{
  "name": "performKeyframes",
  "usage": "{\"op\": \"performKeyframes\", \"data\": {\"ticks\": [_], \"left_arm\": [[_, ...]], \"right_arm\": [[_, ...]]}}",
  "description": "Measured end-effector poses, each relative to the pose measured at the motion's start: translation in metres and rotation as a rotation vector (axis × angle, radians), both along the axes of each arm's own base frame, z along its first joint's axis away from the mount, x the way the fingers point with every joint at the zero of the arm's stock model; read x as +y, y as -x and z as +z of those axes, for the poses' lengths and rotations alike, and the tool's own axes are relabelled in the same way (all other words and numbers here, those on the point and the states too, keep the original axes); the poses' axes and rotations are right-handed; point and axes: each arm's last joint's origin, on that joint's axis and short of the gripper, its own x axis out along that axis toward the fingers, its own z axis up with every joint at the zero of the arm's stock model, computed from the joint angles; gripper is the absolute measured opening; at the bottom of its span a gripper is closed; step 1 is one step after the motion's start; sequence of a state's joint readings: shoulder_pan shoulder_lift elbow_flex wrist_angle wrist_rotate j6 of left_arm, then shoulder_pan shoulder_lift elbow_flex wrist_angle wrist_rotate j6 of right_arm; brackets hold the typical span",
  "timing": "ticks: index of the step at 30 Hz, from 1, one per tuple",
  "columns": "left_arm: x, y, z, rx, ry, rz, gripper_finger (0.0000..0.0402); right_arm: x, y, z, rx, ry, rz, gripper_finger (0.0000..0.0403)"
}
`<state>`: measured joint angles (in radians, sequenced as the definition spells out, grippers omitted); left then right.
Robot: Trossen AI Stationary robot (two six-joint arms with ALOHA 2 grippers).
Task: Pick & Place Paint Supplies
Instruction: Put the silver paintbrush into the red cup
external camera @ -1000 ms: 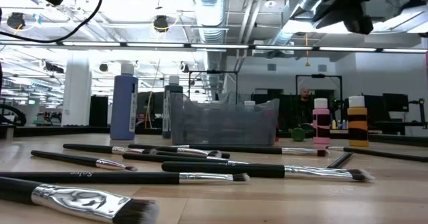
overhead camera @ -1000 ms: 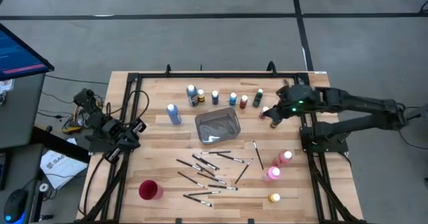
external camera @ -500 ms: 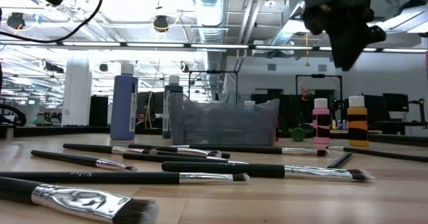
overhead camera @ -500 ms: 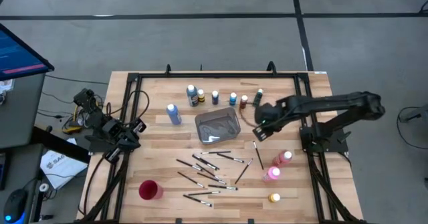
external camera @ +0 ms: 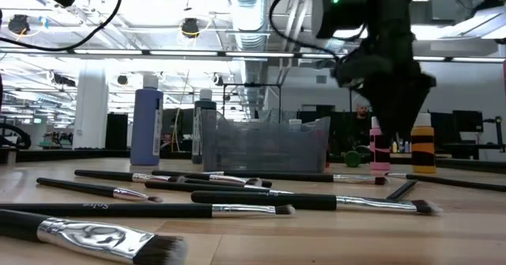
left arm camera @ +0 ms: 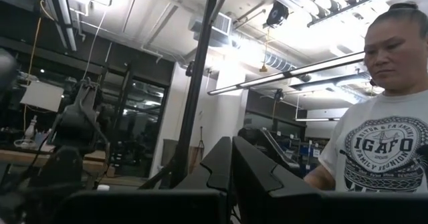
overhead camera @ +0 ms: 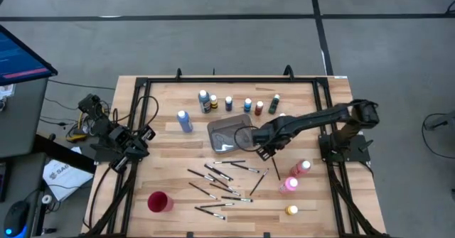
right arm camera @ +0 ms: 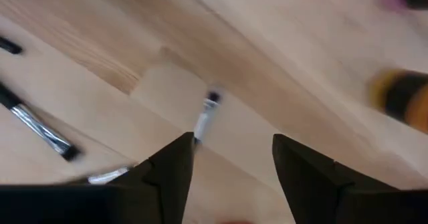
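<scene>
**Right claw swoops in over the brushes**

Swinging in from three o'clock, the right claw (overhead camera: 264, 151) now hangs beside the grey tray (overhead camera: 232, 134), fingers spread, nothing held. Beneath it lies a thin paintbrush (right arm camera: 204, 118), with more paintbrushes (overhead camera: 220, 181) scattered toward six o'clock. Light, stiff, skinny and likely to roll: best pinched mid-handle. Paint bottles (overhead camera: 229, 104) line twelve o'clock. The left claw (overhead camera: 146, 133) waits at nine o'clock, pressed together.

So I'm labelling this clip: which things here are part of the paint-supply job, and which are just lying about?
Job: paint bottles, e.g. the blue one and pink one; brushes; right end effector, open above the brushes.

Lying about: red cup; grey tray; left end effector, shut, parked at the table's left.
</scene>
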<state>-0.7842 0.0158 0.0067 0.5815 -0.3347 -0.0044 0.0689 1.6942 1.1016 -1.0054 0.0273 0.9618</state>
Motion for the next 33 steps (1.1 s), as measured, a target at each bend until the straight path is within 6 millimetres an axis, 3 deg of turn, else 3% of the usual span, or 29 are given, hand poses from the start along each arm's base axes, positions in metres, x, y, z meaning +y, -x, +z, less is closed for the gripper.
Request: {"op": "performKeyframes", "data": {"ticks": [7,21,26,33], "left_arm": [[0.0,0.0,0.0,-0.002,0.004,0.002,0.0003],[0.001,0.0,0.001,-0.006,0.01,0.004,0.0003],[0.001,0.0,0.001,-0.008,0.013,0.004,0.0003],[0.001,0.001,0.001,-0.009,0.018,0.008,0.0003]], "right_arm": [[-0.005,-0.006,-0.027,-0.004,-0.028,0.006,0.0192],[-0.012,-0.014,-0.046,0.015,-0.059,0.023,0.0181],[-0.012,-0.015,-0.048,0.026,-0.065,0.015,0.0158],[-0.01,-0.014,-0.049,0.033,-0.078,0.001,0.0091]]}}
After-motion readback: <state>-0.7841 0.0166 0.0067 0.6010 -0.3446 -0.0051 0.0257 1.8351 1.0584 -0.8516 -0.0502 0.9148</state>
